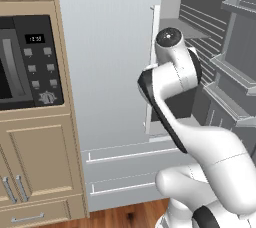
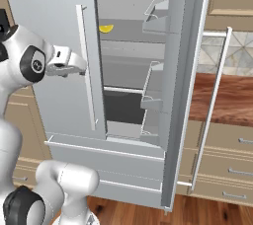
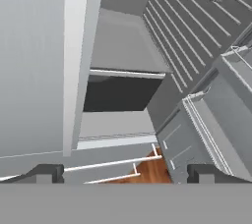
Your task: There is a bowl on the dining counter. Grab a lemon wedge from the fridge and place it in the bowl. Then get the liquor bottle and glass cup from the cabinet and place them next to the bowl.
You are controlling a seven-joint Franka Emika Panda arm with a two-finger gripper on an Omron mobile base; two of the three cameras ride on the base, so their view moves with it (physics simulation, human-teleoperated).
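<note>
I have the fridge [image 2: 59,2] in front of me with its right door [image 2: 180,95] swung wide, and the lemon wedge [image 2: 105,28] sits on an upper shelf [image 2: 126,31] inside, near the left edge of the opening — a small yellow piece lying about level with the top of my arm. The tool [image 2: 81,66] is at the end of the white arm [image 1: 175,79], just beside the long vertical handle [image 2: 87,66] of the closed left door, level with the middle shelves. From the hand view its two dark fingertips [image 3: 47,173] stand far apart near the bottom corners with nothing between them — spread wide and holding nothing. That same view looks down past the edge of the left door into the fridge's lower shelves and a dark drawer [image 3: 120,94], with the door bins [image 3: 216,120] on the right and a patch of wooden floor [image 3: 152,169] below. To the left of the fridge stands a microwave [image 1: 30,62] set in tan cabinets [image 1: 40,157]; to the right, a wooden counter [image 2: 230,98] with drawers under it.
</note>
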